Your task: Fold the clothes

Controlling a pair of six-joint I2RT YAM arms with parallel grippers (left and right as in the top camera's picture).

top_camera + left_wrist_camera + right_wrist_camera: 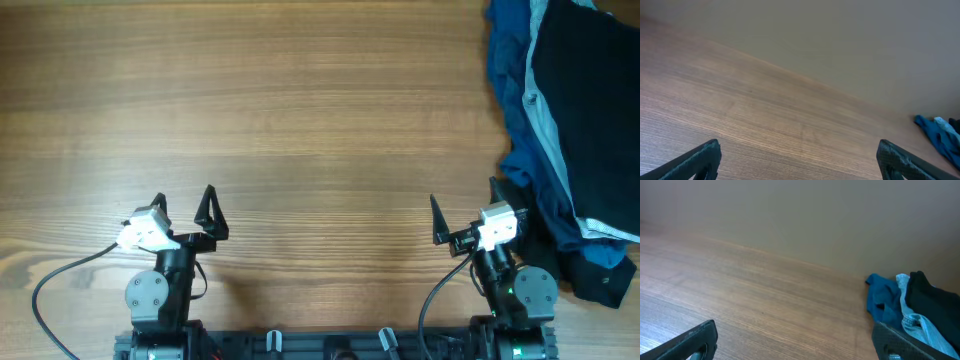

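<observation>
Left end effector [183, 196] apart | right end effector [462, 193] apart | clothes [590, 120] heaped on table [300, 100], right edge

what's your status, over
Left pincer open, empty. Right pincer open, empty, next to clothes pile. Pile heaped, unfolded, far right. Nothing in the way.
</observation>
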